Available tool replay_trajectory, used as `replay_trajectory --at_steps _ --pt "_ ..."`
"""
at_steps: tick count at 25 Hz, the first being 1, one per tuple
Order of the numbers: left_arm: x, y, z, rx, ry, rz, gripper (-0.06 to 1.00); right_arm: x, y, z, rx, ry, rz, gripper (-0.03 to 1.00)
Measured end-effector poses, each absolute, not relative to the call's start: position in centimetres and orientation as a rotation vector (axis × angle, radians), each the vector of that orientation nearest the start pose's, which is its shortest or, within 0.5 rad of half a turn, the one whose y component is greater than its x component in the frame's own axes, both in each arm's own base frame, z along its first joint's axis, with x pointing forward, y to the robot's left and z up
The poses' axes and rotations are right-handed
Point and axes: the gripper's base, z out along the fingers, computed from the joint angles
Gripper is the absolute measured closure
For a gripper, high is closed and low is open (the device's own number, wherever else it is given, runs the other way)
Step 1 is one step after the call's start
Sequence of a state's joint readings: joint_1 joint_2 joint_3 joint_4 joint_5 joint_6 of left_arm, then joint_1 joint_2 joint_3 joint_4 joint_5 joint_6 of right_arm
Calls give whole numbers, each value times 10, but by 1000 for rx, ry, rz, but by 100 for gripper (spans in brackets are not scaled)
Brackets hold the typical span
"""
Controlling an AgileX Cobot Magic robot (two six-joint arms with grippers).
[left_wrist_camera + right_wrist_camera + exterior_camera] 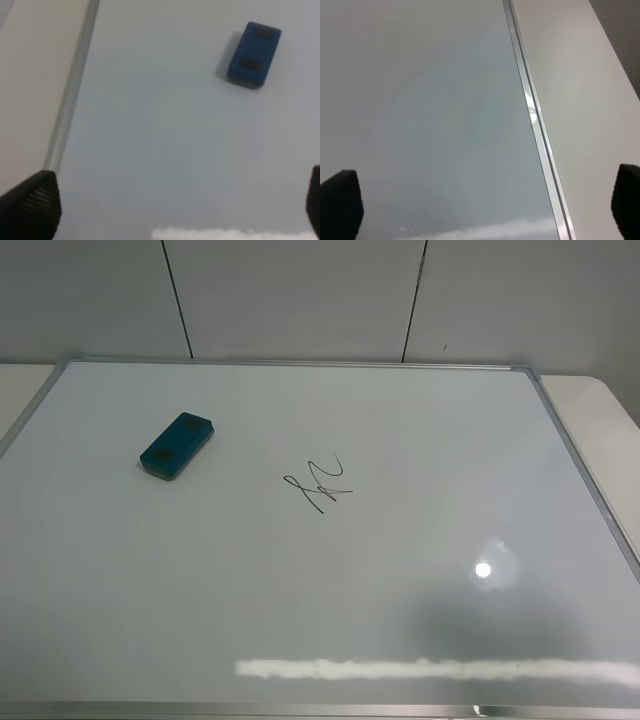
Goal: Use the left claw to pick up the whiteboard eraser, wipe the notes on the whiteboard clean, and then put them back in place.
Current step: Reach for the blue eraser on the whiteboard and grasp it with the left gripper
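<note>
The teal-blue whiteboard eraser (177, 446) lies flat on the left part of the whiteboard (420, 570), two dark patches up. The notes (318, 482), a small black scribble, sit near the board's middle, to the right of the eraser. Neither arm shows in the high view. In the left wrist view the eraser (254, 54) lies well ahead of my left claw (175, 210), whose fingertips (35, 202) are spread wide and empty above the board. In the right wrist view my right gripper (480, 205) is open and empty over the board's right frame (535, 120).
The board's silver frame (300, 362) runs along the back, with a grey wall behind. The white table (610, 410) shows beyond the right frame. The left frame (70, 100) shows in the left wrist view with table beside it.
</note>
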State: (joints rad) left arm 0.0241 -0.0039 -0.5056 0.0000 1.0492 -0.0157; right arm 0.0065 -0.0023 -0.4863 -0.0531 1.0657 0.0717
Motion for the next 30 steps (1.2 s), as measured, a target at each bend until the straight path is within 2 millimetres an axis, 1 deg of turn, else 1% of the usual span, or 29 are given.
replay_trajectory --at_steps 15,18,20,24,27,30 --pt "-6 1 280 -54 2023 10 -5 -4 -4 273 69 2058 -15 -2" --pt "-5 0 280 -66 2023 -3 -5 -4 -4 273 69 2058 -15 -2" --pt "-4 -1 283 -74 2024 -30 -5 -4 -4 273 69 2058 -15 -2" --pt "11 -2 296 -96 2034 -65 -5 -4 -4 273 69 2058 -15 -2" --pt "28 -2 302 -112 2081 -76 -5 -4 -4 273 69 2058 -15 -2" --pt "50 -1 306 -114 2141 -73 -5 -4 -4 273 69 2058 -15 -2"
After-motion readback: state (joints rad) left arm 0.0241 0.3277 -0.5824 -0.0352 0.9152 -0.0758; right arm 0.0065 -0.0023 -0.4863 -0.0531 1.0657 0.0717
